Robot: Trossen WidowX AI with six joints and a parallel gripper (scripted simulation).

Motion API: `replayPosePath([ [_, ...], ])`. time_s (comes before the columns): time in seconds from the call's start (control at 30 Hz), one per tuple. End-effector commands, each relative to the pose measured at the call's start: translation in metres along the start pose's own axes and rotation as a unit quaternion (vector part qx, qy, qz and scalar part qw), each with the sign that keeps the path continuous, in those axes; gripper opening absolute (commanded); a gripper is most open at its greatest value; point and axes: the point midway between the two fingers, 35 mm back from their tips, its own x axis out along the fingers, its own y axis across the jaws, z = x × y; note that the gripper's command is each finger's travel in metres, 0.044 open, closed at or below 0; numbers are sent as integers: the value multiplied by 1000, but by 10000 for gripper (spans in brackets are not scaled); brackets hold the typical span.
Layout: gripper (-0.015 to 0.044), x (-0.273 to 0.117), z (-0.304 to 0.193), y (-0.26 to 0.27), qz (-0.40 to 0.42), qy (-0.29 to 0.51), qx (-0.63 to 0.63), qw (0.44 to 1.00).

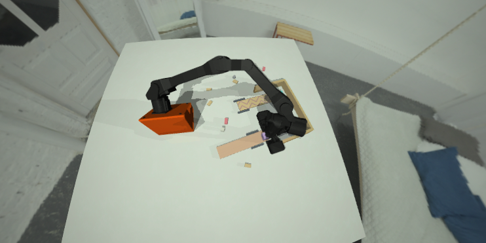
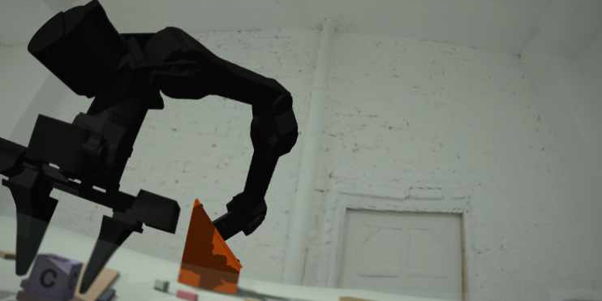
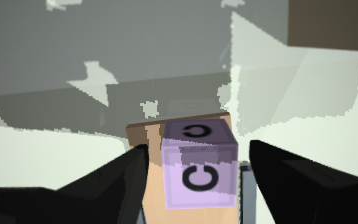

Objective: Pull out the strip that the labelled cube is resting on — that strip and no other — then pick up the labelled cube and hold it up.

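Lilac cube (image 3: 199,165) between gripper (image 3: 195,170) fingers

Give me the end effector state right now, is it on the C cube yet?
End effector: open, holding nothing. Fingers straddle the purple C cube with visible gaps on both sides; the cube sits on the tan strip.

Colours I'm seeing on the rig right now

I'm looking at a pale lilac labelled cube (image 3: 200,170) carrying a black letter C on its faces, sitting on a plain peach-tan strip (image 1: 238,147) flanked by grey-blue guide blocks (image 1: 251,132). I'm seeing a second strip (image 1: 251,102) wearing a tan zigzag pattern, inside a light wooden frame (image 1: 296,102). The gripper (image 2: 52,271) is showing black, its fingers likewise, and the arm's base (image 1: 169,119) is glowing orange against the white table (image 1: 169,190).
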Motion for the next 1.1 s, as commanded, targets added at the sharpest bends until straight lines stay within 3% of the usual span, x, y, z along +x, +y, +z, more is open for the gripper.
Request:
replayPosePath([
  [0.0, 250, 3, -1, 1, 4, 0, 3, 1000],
  [0.13, 145, 0, 0, 0, 0, 0, 0, 1000],
  [0.4, 92, 0, 0, 0, 0, 0, 0, 1000],
  [0.53, 0, -1, -1, 1, 0, 0, 0, 1000],
  [1.07, 0, -33, -40, 16, 2, 1, 3, 1000],
])
